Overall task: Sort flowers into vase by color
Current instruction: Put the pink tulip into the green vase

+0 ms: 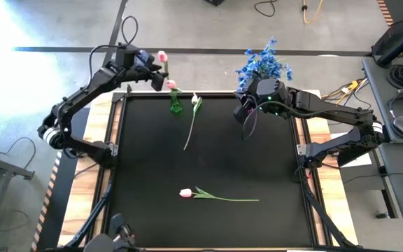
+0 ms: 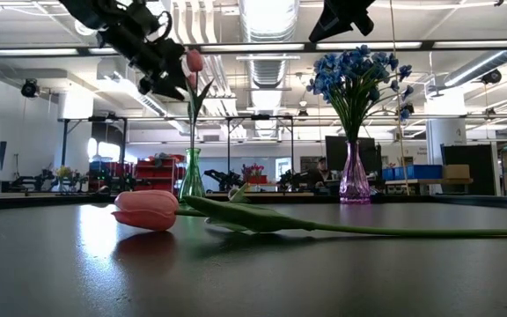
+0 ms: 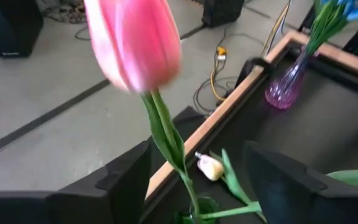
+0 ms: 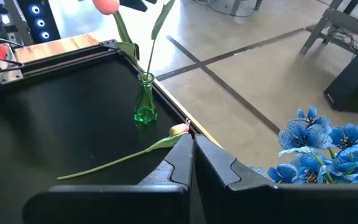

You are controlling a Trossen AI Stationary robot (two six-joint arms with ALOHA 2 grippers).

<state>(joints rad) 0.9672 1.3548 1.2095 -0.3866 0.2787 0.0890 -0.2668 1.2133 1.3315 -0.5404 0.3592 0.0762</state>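
A pink tulip (image 3: 135,40) stands with its stem in the green vase (image 1: 176,106) at the table's far edge. A second pink blossom (image 1: 171,85) shows just over that vase. My left gripper (image 3: 197,155) is open high above the vase, with a finger on either side of the tulip's stem, just under the blossom. A white tulip (image 1: 194,112) lies beside the vase. Another pink tulip (image 2: 148,210) lies on the table near the near edge. Blue flowers (image 1: 264,64) stand in the purple vase (image 2: 353,180). My right gripper (image 4: 192,146) is shut and hovers beside them.
The black table (image 1: 208,168) has a wooden rim along its far edge (image 4: 73,43). Both vases stand at the far edge, the green one toward the left and the purple one toward the right. Cables lie on the floor beyond.
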